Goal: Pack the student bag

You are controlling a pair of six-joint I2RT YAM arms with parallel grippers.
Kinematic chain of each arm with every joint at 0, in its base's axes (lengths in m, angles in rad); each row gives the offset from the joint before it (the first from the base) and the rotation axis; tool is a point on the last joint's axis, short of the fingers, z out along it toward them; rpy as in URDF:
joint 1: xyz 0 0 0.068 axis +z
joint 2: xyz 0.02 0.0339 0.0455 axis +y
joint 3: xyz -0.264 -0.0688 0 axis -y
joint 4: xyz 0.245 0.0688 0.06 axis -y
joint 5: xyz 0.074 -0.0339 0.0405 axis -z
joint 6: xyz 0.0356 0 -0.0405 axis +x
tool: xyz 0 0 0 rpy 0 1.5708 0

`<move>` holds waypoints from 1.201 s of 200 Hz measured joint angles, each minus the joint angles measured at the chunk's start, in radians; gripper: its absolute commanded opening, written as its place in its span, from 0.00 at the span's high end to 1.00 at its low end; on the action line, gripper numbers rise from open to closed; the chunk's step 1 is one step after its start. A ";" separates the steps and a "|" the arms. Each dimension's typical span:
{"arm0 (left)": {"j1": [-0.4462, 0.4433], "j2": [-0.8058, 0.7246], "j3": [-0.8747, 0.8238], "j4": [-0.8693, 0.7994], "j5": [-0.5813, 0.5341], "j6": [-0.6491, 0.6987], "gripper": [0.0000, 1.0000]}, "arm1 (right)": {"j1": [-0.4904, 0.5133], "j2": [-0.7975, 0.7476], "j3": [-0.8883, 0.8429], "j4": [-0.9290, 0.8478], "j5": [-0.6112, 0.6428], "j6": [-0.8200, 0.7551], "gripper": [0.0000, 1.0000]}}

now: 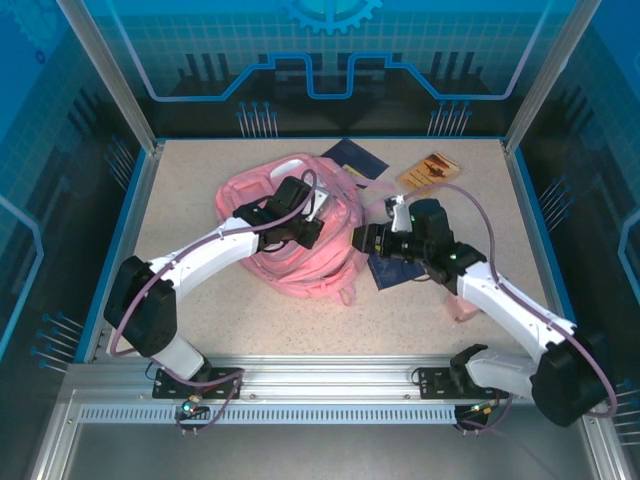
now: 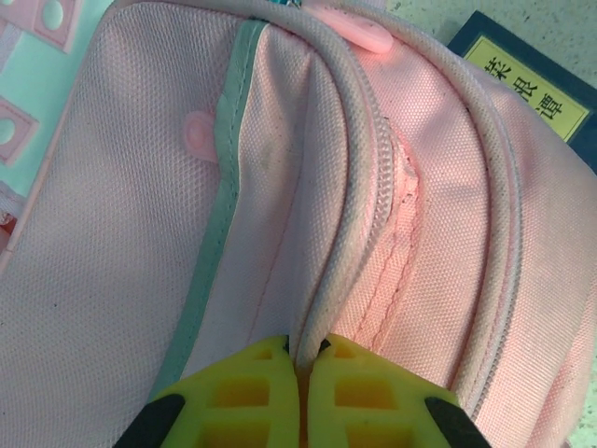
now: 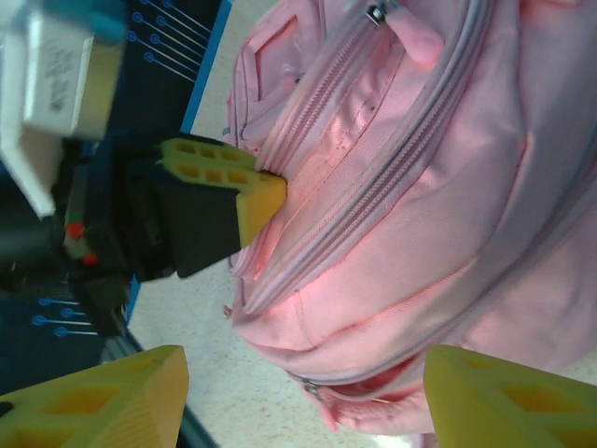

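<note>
The pink student bag (image 1: 275, 250) lies in the middle of the table. My left gripper (image 1: 311, 231) rests on its top. In the left wrist view the student bag (image 2: 140, 233) is close up, and the left gripper (image 2: 303, 359) is shut on a piped seam beside a zip. My right gripper (image 1: 363, 240) is at the bag's right side. In the right wrist view my right gripper (image 3: 306, 378) stands open, its yellow fingers (image 3: 103, 401) wide apart, empty, short of the student bag (image 3: 401, 215). A zip by the lower edge gapes a little. The left arm's fingers (image 3: 244, 191) pinch the piped seam.
A dark blue booklet (image 1: 357, 158) lies behind the bag and another (image 1: 398, 272) under my right wrist. A tan booklet (image 1: 430, 168) lies at the back right. A blue booklet with a yellow label (image 2: 532, 89) sits beside the bag. Bare table (image 1: 300, 320) lies in front.
</note>
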 measured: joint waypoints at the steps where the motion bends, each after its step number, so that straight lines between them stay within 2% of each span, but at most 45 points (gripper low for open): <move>1: 0.000 -0.001 -0.001 0.000 0.000 -0.002 1.00 | 0.000 0.003 0.002 -0.002 -0.002 0.002 0.31; 49: 0.000 -0.040 -0.031 0.008 0.004 -0.023 1.00 | 0.000 0.186 0.101 -0.065 -0.055 0.135 0.28; 78: 0.000 -0.060 -0.039 0.004 0.011 -0.051 1.00 | 0.000 0.272 0.114 -0.064 -0.079 0.175 0.30; 101: 0.000 -0.069 -0.039 -0.006 0.015 -0.066 1.00 | 0.000 0.322 0.117 -0.021 -0.118 0.201 0.38; 124: 0.003 -0.081 -0.042 -0.012 0.015 -0.077 1.00 | 0.006 0.339 0.134 0.008 -0.151 0.205 0.56; 147: 0.009 -0.092 -0.042 -0.026 0.014 -0.103 0.73 | 0.016 0.350 0.155 0.026 -0.166 0.219 0.71; 162: 0.011 -0.103 -0.039 -0.041 0.014 -0.148 0.56 | 0.024 0.358 0.163 0.031 -0.166 0.222 0.73; 171: 0.011 -0.118 -0.036 -0.058 0.010 -0.181 0.48 | 0.028 0.363 0.166 0.029 -0.164 0.221 0.73; 192: 0.013 -0.172 -0.036 -0.103 -0.001 -0.285 0.44 | 0.038 0.367 0.183 0.020 -0.154 0.222 0.74; 223: 0.008 -0.310 -0.111 -0.151 -0.008 -0.449 0.44 | 0.048 0.368 0.229 0.031 -0.147 0.223 0.75; 240: -0.024 -0.373 -0.179 -0.163 -0.007 -0.528 0.45 | 0.053 0.369 0.248 0.044 -0.146 0.228 0.76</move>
